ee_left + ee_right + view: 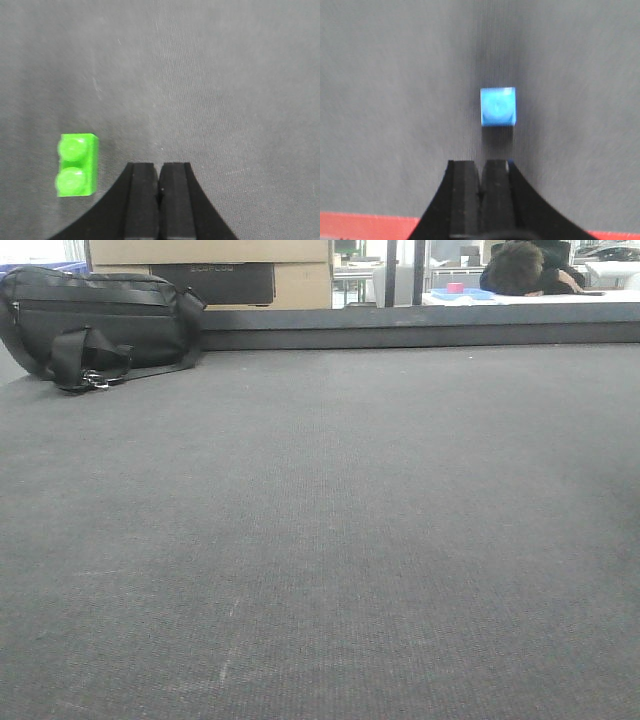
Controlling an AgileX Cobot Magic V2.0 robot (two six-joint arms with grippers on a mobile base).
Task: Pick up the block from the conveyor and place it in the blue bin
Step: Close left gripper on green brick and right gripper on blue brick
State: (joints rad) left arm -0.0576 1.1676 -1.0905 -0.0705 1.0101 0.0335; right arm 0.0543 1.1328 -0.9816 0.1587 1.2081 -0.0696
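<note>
Your left gripper (159, 167) has its jaws pressed together with nothing between them. Your right gripper (480, 166) is closed the same way and is also empty.

That is the first risk. If either one comes down closed, the fingertips will shove the block along the conveyor (225, 75) instead of straddling it, so open wide first.

The green block (77, 165) lies on the belt well to the left of the left fingers and level with their tips. A straight descent would miss it or clip its near corner.

The blue block (498, 106) sits just ahead of the right fingers and slightly to their right. It looks blurred, so the belt may be carrying it, and a late close would catch only air.

The red frame (365, 225) shows just behind the right gripper, so a nudged block could roll off that edge. No view clearly shows the bin.

The green block lies studs-up with two studs. Its long axis runs almost in line with the fingers, so the jaws would close across its narrow width. The blue block shows one stud on top and looks square, with no long axis.
</note>
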